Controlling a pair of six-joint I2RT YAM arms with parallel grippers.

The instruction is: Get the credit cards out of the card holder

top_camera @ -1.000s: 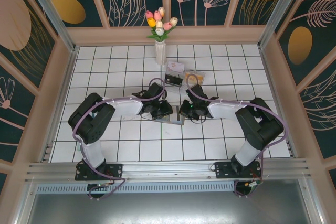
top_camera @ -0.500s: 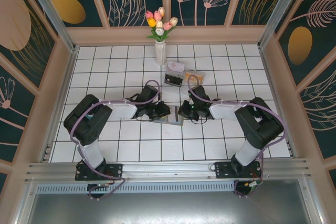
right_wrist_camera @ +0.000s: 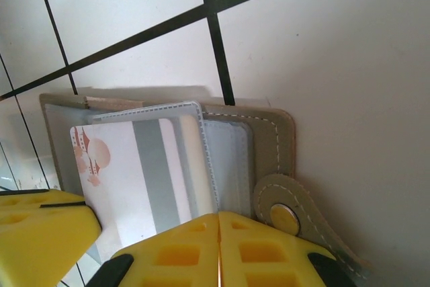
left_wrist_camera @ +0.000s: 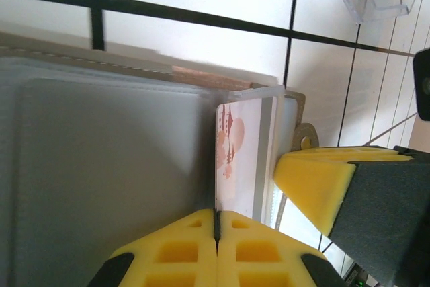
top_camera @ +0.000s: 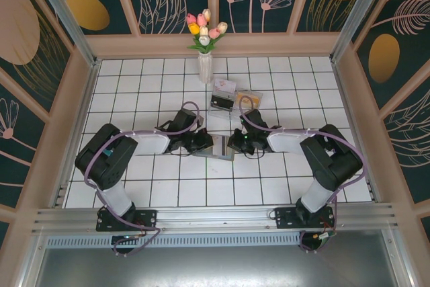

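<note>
Here left pincer point(left_wrist_camera: 216, 223) nips a credit card point(left_wrist_camera: 238, 159) — right pincer point(right_wrist_camera: 218, 225) clamps card holder point(right_wrist_camera: 269, 140).

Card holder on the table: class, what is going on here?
The robot's left claw is shut on the edge of a white credit card that sticks partly out of the grey card holder. Its right claw is shut on the holder's edge, beside the snap tab. The card is not out yet.
</note>
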